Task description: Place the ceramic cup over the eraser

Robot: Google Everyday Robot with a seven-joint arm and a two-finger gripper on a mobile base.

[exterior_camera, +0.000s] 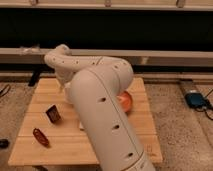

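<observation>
Over the wooden table's point(65, 150) 10 o'clock corner, the gripper point(64, 88) hangs low.
An orange bowl point(126, 101) shows from behind the arm at the gripper's 3 o'clock, its contents hidden. The eraser point(53, 114) stands at the gripper's 7 o'clock, near but apart. The ceramic cup cannot be made out, nor whether the gripper grips anything. A dark-red object point(41, 137) lies at the eraser's 7 o'clock.

Ceramic cup out of sight behind the arm point(102, 107)
</observation>
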